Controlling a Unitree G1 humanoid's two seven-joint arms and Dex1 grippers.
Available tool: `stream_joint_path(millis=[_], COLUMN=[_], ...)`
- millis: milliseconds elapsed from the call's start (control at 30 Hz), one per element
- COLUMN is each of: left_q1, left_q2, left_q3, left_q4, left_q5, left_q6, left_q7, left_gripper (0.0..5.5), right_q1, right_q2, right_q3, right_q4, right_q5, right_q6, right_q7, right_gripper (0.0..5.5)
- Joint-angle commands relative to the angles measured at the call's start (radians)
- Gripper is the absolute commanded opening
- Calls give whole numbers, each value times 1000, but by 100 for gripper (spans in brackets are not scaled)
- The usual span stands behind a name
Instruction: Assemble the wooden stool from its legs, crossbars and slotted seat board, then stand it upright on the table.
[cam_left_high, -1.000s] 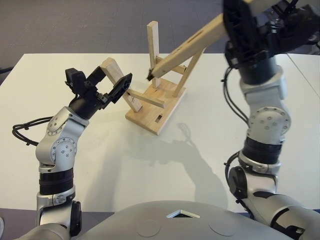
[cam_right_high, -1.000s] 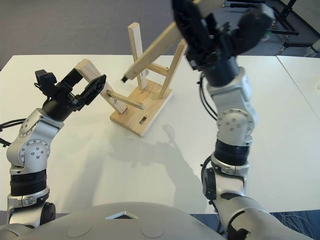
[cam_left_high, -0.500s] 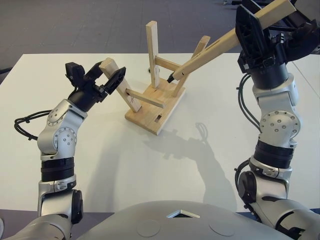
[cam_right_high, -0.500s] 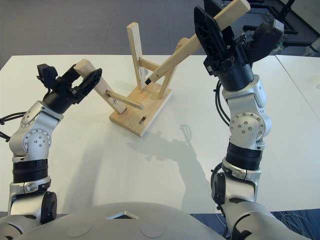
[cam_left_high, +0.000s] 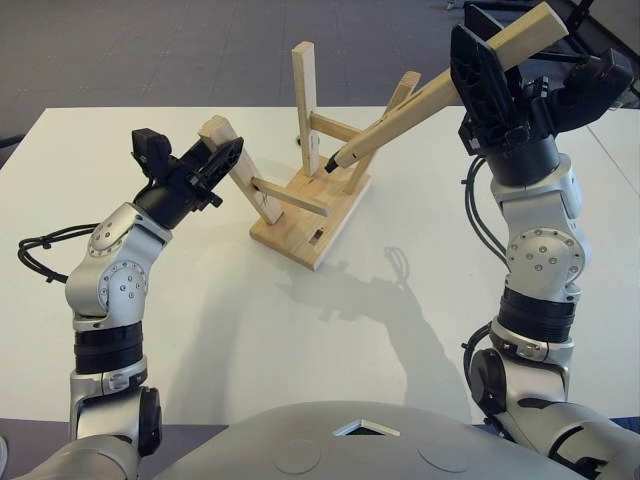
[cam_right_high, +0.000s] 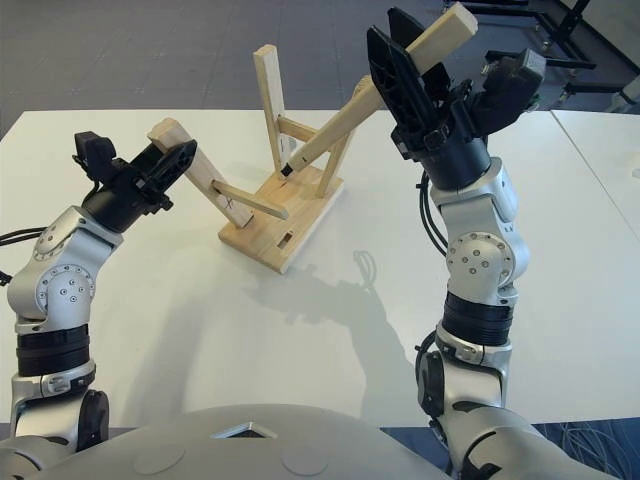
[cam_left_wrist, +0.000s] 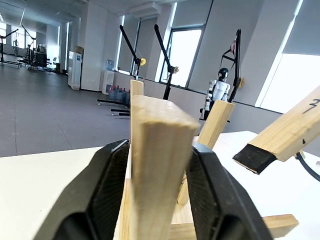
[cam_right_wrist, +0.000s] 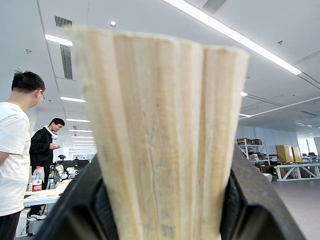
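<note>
Head views: the seat board (cam_left_high: 300, 235) lies flat near the tabletop's (cam_left_high: 300, 340) far edge, legs up. The left gripper (cam_left_high: 225, 160) squeezes one fitted leg (cam_left_high: 255, 190). The right gripper (cam_right_high: 430, 60) grips the loose leg (cam_right_high: 335, 115).

Left wrist view: hold firm, I think, while the dark tip (cam_left_wrist: 255, 156) comes close.

Right wrist view: the wood sits pinched tight. Lower it slowly, straight into a slot (cam_left_high: 316, 237).

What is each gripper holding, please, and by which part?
Left gripper: attached leg, by its free end. Right gripper: loose leg, near its upper end.
</note>
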Motion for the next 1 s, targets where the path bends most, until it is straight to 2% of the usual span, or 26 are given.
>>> stream_joint_path(millis=[33, 200, 500, 633, 767, 867, 1000], left_q1=[4, 12, 73, 119, 165, 186, 187], left_q2=[33, 50, 82, 69, 35, 23, 27], left_q3=[-21, -22, 16, 19, 23, 18, 24], left_q4=[-65, -83, -235, -348, -391, -407, -406], left_q5=[7, 23, 16, -22, -41, -51, -63], left_q6=[62, 111, 251, 328, 348, 346, 346], left_q7=[24, 64, 205, 283, 348, 371, 380], left_gripper=[136, 105, 102, 102, 102, 102, 102], right_q1=[11, 19, 48, 102, 241, 333, 404], right_q2=[2, 0, -19, -78, -187, -198, -149], right_q3=[4, 9, 11, -7, -39, 5, 102], right_q4=[-28, -40, -76, -125, -173, -221, -243], right_q5=[-12, -14, -11, 2, -2, -37, -125], right_q6=[-14, -17, -10, 20, 59, 41, -30], right_q7=[-4, -7, -17, -10, 68, 117, 143], right_gripper=[204, 204, 204, 204, 204, 204, 204])
